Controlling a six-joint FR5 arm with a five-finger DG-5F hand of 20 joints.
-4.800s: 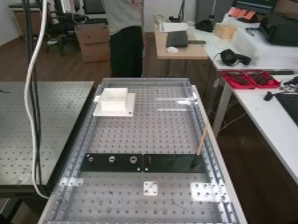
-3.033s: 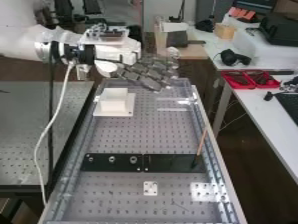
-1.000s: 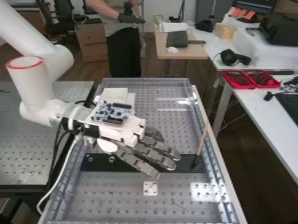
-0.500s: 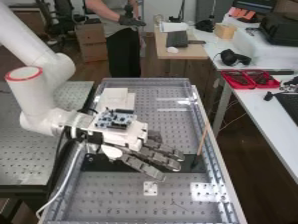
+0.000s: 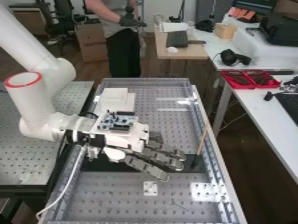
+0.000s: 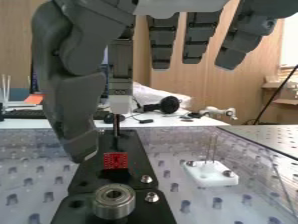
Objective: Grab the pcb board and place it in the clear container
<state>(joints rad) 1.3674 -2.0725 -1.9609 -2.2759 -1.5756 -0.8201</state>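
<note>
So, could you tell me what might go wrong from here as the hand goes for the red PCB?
The thumb hangs close beside the red PCB, so it might nudge the board before getting a grip. The bearing sits right by the board and could get caught in the same grasp. The slim rod stands near the fingertips; a sideways sweep may hit it.

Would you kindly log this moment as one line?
fingers open, empty | above black plate | red board standing upright on plate, ungrasped | bearing nearby

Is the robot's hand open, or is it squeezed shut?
Open. The hand has its fingers stretched out nearly straight, curled around nothing.
</note>
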